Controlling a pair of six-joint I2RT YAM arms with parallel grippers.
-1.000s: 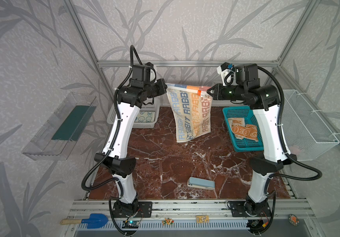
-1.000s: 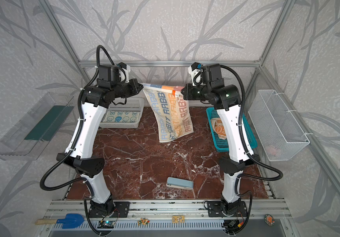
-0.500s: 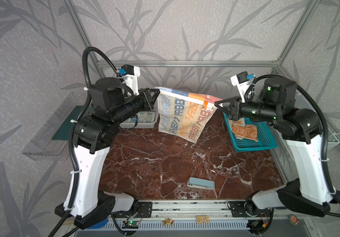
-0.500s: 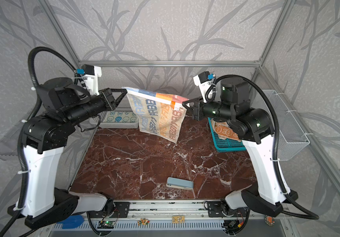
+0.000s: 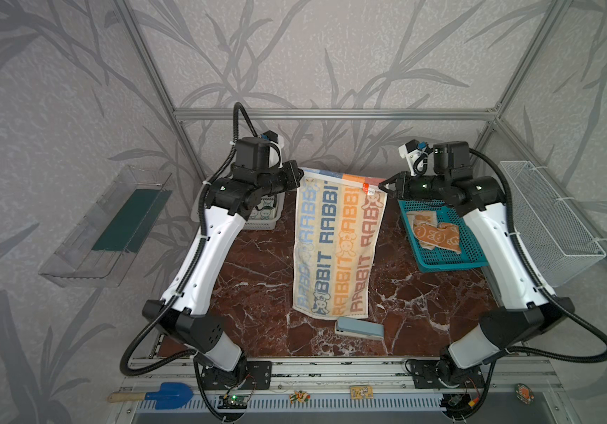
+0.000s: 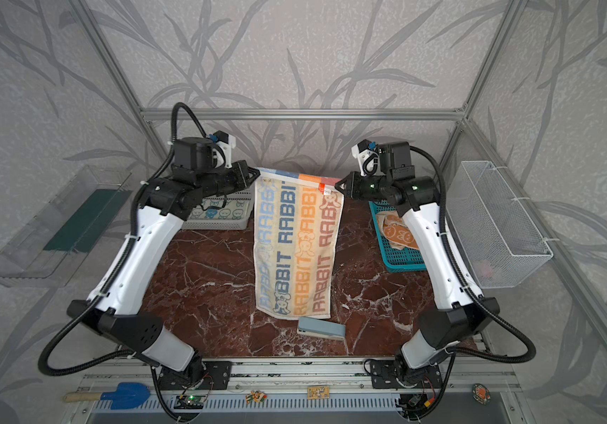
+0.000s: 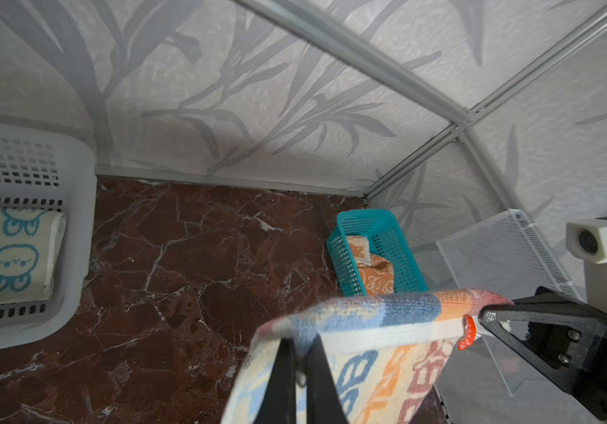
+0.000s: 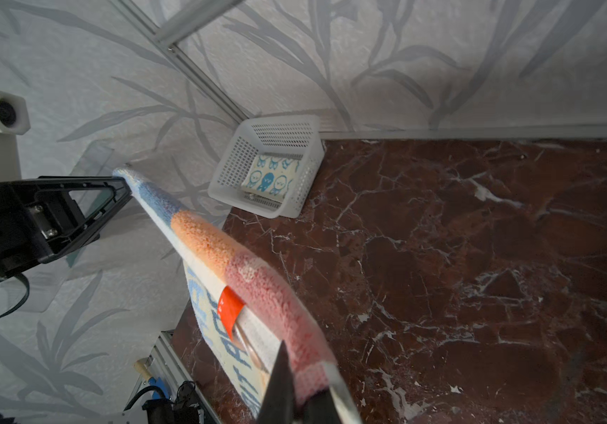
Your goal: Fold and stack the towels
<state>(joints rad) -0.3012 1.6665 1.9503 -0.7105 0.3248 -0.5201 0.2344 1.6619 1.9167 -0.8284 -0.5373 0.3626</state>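
Leaf-patterned walls (image 5: 331,55) enclose a red marble bench (image 5: 254,279); at mid-frame the lettered towel (image 5: 336,249) hangs spread, looks soft, light and limp, best gripped at its top corners; left fingers (image 5: 292,177) and right fingers (image 5: 386,184) are each pinched shut on one such corner; whether its hem touches the bench is unclear.

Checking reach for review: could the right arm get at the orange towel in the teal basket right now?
Likely not yet: the right gripper is shut on a corner of the hanging RABBIT towel. The orange towel lies uncovered in the teal basket nearby.
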